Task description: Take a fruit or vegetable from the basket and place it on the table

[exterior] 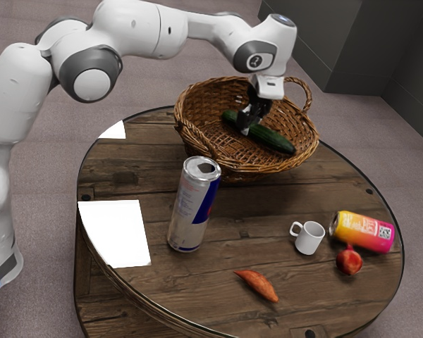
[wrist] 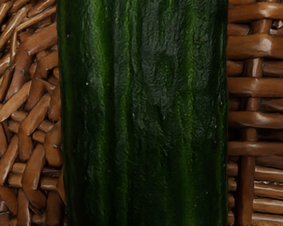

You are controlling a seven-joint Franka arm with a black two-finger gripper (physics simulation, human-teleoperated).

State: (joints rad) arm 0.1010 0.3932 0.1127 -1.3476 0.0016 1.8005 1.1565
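Cucumber (wrist: 142, 113) lies in the basket (exterior: 268, 165), under the pincer (exterior: 251, 125) (wide or narrow, I can't tell).

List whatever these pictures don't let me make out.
- Cucumber's middle: exterior view, partly behind the gripper.
- Its ends: wrist view, cut off by the edges.
- Basket floor beneath it: both views, hidden by the cucumber.
- Tall can's fine print: exterior view, too small.
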